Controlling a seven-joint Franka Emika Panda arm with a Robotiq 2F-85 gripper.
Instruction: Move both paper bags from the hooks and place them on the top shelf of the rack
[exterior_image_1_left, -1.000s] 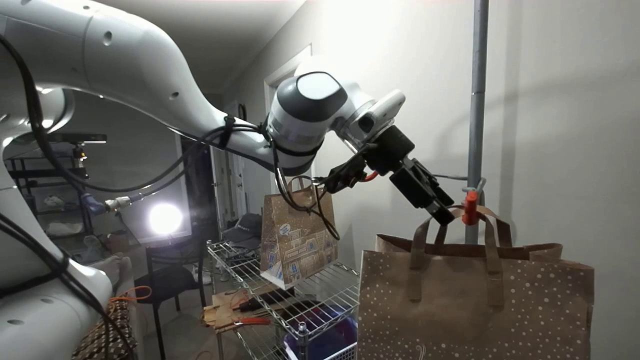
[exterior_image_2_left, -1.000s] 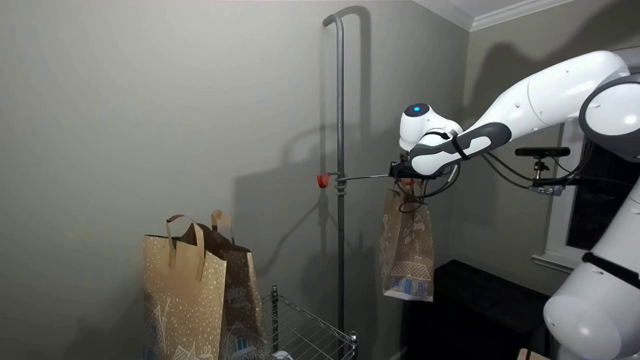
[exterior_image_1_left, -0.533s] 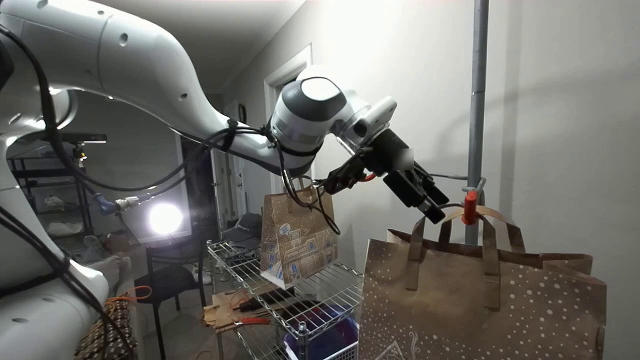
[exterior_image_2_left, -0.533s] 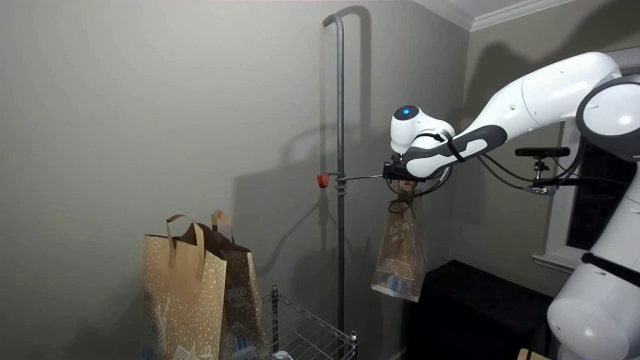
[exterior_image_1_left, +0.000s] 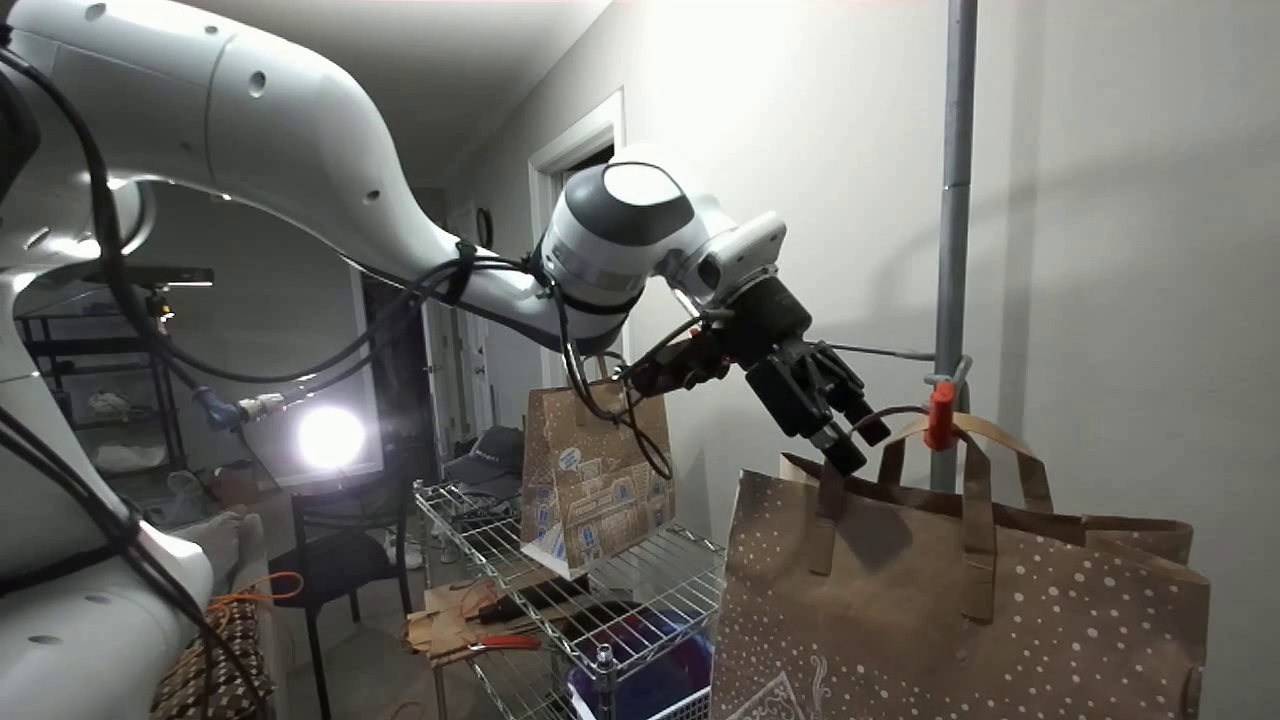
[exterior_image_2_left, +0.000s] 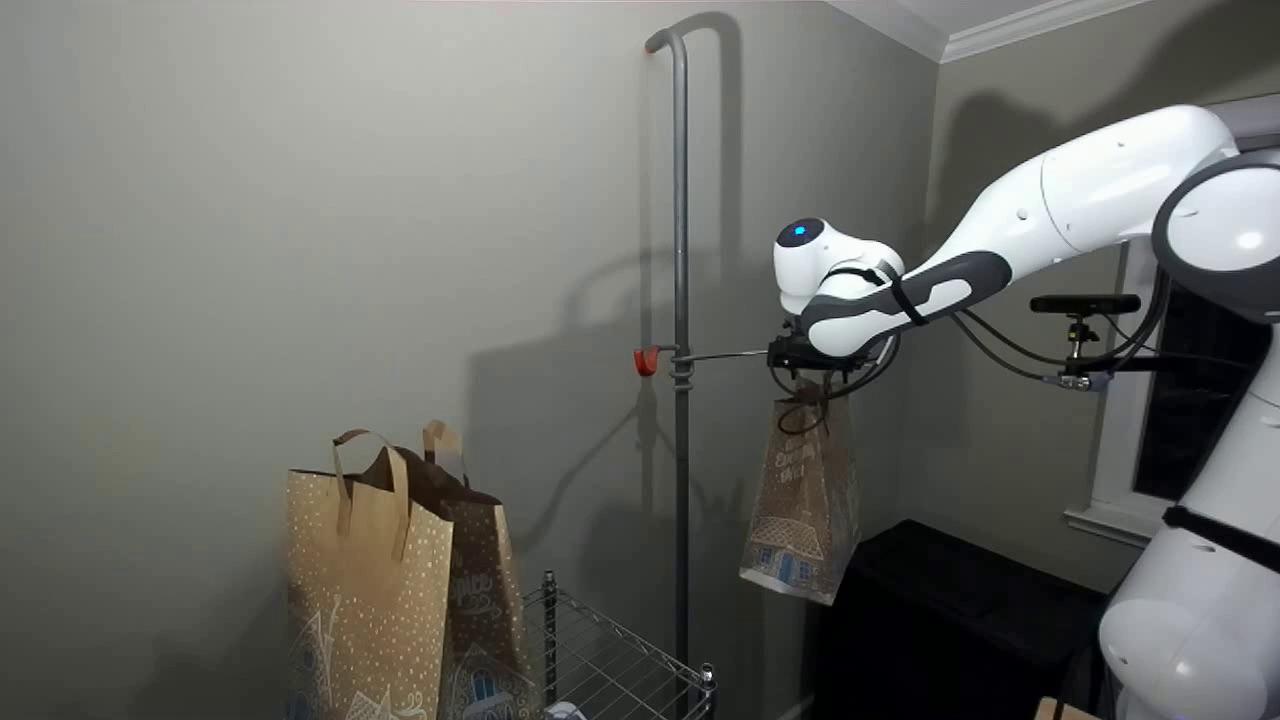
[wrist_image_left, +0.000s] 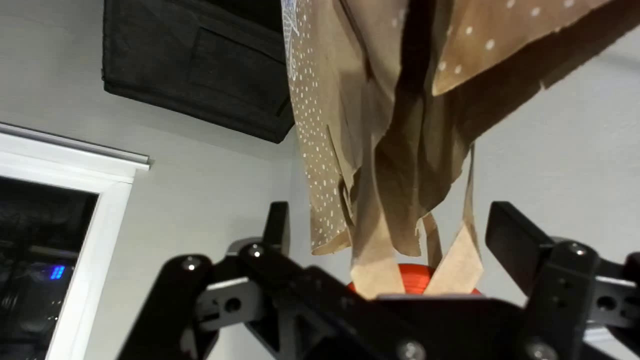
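Brown kraft paper bag with fine pale speckles (exterior_image_1_left: 900, 600): hung by its looped paper handles (wrist_image_left: 375, 265) from a small orange-red curved hook (exterior_image_1_left: 940, 415) on a vertical grey metal pole (exterior_image_1_left: 955, 230). Wide mouth, in an exterior view, set left to right, sloped down to the right. Black two-fingered pincer (exterior_image_1_left: 860, 445) spread wide, nothing held; slanted down to the right, just left of the hook, by the left end of the handles. The coming move is judged to turn on this: bag below and to the right of the pincer, handles rising toward the hook, to be straddled before any lift. Only one white robot arm (exterior_image_1_left: 300, 140) present.

In the wrist view, handles framed between the fingers (wrist_image_left: 276, 230), apart from both; depth cannot be told, so a miss is thought possible.

Second brown kraft paper bag (exterior_image_1_left: 600, 480): farther off, left, seen standing on the silver wire rack's top grid shelf (exterior_image_1_left: 655, 575); half the task judged done. Bare orange-red hook (exterior_image_2_left: 646, 361) shown in an exterior view, where the loaded hook is hidden by the arm.
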